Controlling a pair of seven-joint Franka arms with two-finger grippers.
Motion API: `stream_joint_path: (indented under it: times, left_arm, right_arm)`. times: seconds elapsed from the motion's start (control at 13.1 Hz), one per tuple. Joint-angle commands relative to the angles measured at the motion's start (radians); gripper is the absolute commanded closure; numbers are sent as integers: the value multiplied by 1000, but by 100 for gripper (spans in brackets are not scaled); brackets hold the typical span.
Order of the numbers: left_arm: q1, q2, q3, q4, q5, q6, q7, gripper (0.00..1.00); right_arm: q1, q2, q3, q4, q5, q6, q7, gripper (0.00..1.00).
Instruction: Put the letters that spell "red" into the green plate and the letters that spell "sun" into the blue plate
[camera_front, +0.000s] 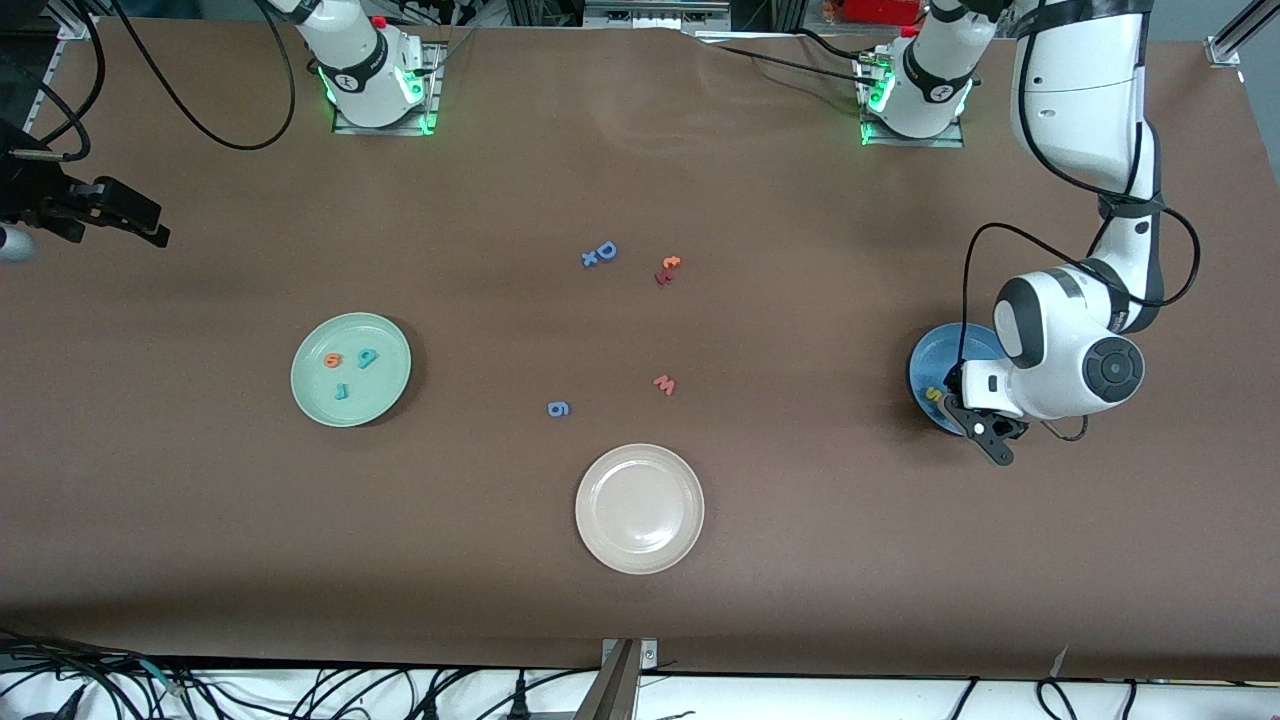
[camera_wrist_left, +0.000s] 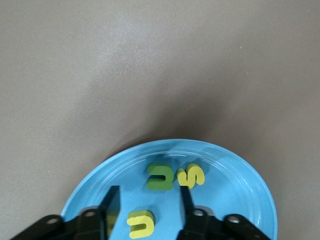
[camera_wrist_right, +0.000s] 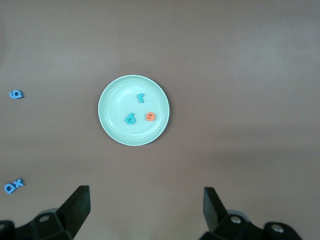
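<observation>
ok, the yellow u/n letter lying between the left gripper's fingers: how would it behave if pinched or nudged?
The yellow u-shaped letter looks like thick, matte foam, so probably very light and slightly squashy. It lies flat in the blue plate, so it would likely slide, not roll. Its two thin prongs may flex if the left gripper pinches across them.

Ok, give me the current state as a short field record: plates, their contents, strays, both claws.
green plate: holds teal r, orange e, teal d
blue plate: holds yellow s, olive u/n shape, yellow u/n shape
beige-white plate: nothing in it
loose on table: blue g, two red letters, blue D, blue x, orange t
left claw: over the blue plate, open around the yellow u/n shape, not gripping it
right claw: open, waiting high over the right arm's end of the table
</observation>
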Motion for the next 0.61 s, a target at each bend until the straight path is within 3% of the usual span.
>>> stream_joint_path:
  times: [0.0,0.31,0.54]
  left_arm:
    - [-8,-104,11,-13,-36,-30,23,0]
    - [9,-296,21,38,-10,-206,-191,0]
    - [12,-451,-12,40,143,-268,-479,0]
  right_arm:
    - [5,10,-3,19,-11,-8,-8,0]
    - [5,12,-3,20,-11,-8,-10,0]
    - [5,12,-3,19,-11,-5,-10,0]
